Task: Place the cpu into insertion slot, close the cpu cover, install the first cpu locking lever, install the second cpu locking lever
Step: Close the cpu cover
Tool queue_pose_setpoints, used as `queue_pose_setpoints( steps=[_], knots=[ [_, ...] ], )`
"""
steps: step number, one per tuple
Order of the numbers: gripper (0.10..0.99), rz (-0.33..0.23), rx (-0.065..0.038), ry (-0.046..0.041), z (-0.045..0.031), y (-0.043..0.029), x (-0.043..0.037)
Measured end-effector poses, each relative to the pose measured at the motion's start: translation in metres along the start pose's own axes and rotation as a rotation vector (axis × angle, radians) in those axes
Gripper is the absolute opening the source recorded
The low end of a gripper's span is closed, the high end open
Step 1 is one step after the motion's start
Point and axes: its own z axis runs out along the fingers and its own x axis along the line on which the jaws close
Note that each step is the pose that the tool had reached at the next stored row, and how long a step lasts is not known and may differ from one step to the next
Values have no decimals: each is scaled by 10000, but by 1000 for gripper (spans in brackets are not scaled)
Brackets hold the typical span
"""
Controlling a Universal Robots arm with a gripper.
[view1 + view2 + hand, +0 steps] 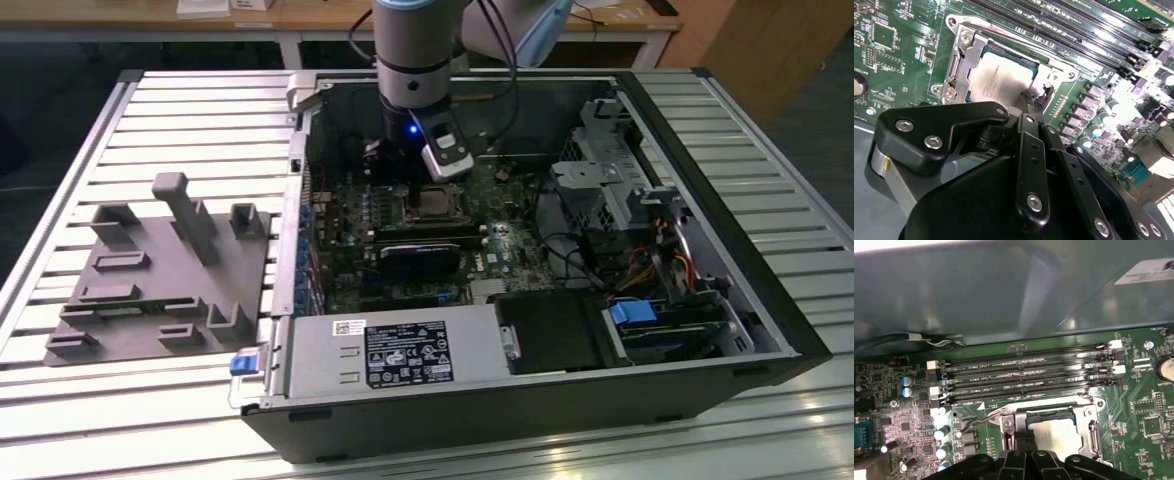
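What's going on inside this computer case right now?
A robot arm is reaching into an open computer case, working on the green motherboard. The cpu already sits in the insertion slot, and the cpu cover lies down around it. The claw is right at the slot's edge, beside a wire locking lever.
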Motion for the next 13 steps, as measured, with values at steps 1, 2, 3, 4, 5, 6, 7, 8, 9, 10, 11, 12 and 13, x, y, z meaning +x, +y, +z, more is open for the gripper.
queue_pose_setpoints(
  steps=[1,2,3,4,5,6,7,8,9,10,11,12,13],
  knots=[
    [102,0,0,0,-15,1,-1],
    [102,0,0,0,-29,2,-1],
    [102,0,1,0,-35,2,-1],
    [102,0,-1,-1,-34,2,-1],
    [102,0,-2,-1,-34,2,-1],
    [102,0,-1,-1,-35,2,-1],
    [102,-2,0,0,-35,3,-3],
    [102,-3,2,1,-35,6,-10],
    [102,-1,3,1,-34,14,-23],
    [102,-1,5,0,-32,25,-41],
    [102,-1,8,-1,-31,37,-60],
    [102,-1,12,-2,-29,48,-80],
    [102,-1,17,-1,-28,60,-101]
  ],
)
